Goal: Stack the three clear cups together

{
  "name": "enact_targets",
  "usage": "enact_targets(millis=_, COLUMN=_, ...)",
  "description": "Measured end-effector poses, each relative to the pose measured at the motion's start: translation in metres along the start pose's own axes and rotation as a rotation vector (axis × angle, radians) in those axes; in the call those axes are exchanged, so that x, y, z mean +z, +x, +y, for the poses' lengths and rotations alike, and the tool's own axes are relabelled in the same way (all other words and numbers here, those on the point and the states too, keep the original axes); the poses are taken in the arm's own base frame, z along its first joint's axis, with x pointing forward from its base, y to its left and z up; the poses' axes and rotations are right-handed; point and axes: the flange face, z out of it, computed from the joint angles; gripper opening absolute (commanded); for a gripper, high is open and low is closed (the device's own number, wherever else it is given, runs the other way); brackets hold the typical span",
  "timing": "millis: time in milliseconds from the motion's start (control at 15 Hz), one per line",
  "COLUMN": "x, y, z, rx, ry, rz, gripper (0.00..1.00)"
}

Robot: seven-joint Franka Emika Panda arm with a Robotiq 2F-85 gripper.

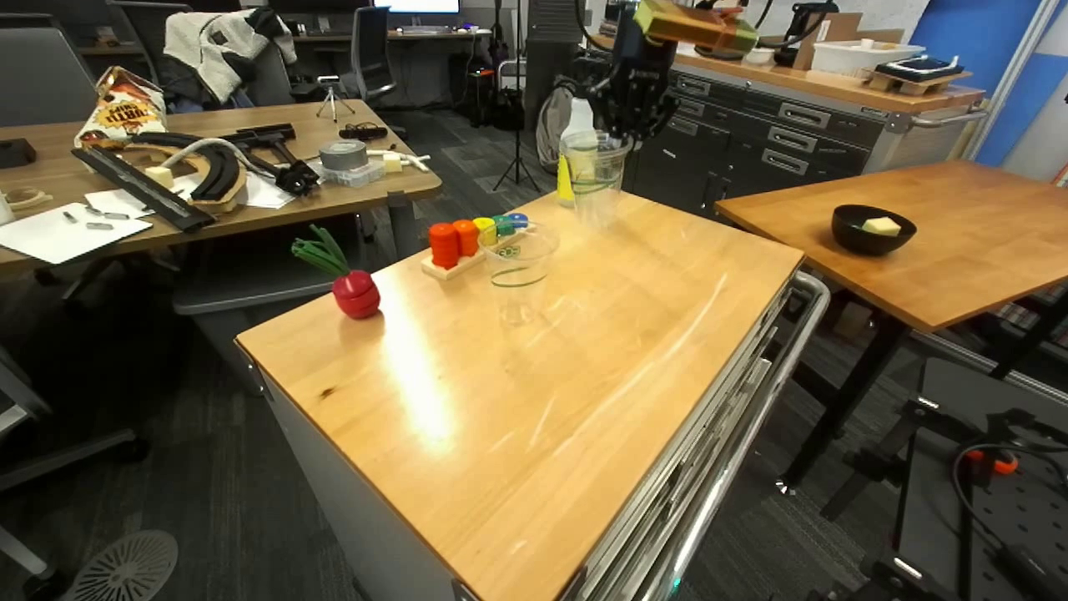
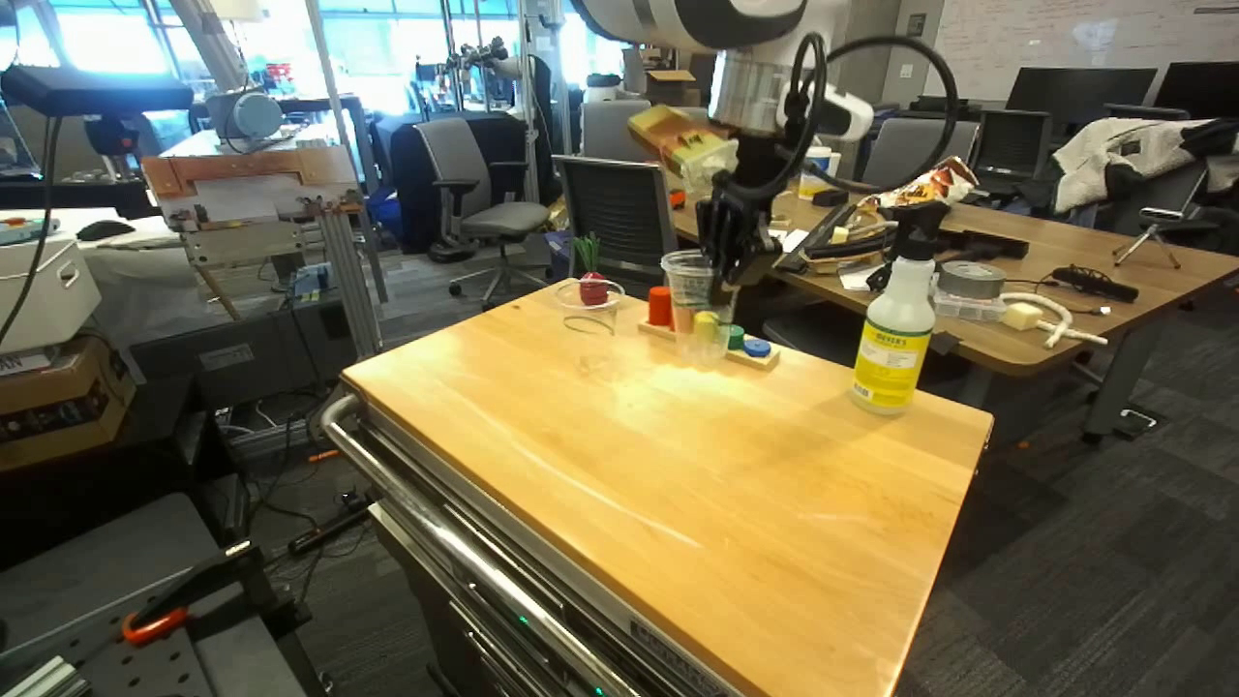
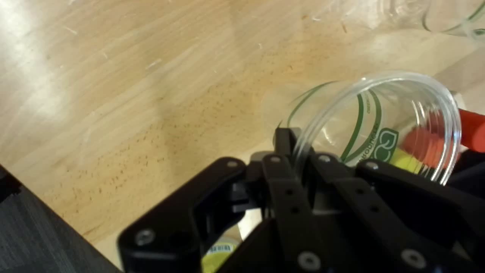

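In an exterior view, a standing clear cup (image 1: 521,277) is upright on the wooden tabletop (image 1: 534,417), almost at the centre of the frame, near a peg toy (image 1: 465,238) with 5 coloured stacks; toward the top of the frame, the black gripper (image 1: 629,133) is at the rim of a held clear cup (image 1: 594,171). A red toy radish (image 1: 357,295) is left of centre, and a black bowl (image 1: 868,244) is at the right. In an exterior view, a spray bottle (image 2: 889,348) with a yellow label is right of centre, while the held clear cup, near the upper middle, overlaps the peg toy, with the standing clear cup to its left. In the wrist view, the gripper's fingers (image 3: 290,204) fill the lower part of the frame, close together with the held clear cup's thin wall pinched between them. The standing clear cup is partly in the upper right corner. Whether the held clear cup is 1 cup or 2 nested, I cannot tell.
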Motion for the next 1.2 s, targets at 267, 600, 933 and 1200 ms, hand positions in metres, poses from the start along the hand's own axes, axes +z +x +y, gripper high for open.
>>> enact_targets(millis=267, x=-0.086, y=-0.033, z=-0.033, rx=-0.053, ry=0.055, rz=0.088, gripper=0.01)
enact_targets(millis=600, x=-0.114, y=-0.081, z=-0.087, rx=-0.164, ry=0.089, rz=0.106, gripper=0.01)
enact_targets(millis=933, x=-0.069, y=-0.107, z=-0.119, rx=-0.229, ry=0.069, rz=0.022, gripper=0.01)
enact_targets(millis=1200, x=-0.034, y=-0.107, z=-0.125, rx=-0.252, ry=0.05, rz=-0.017, gripper=0.01)
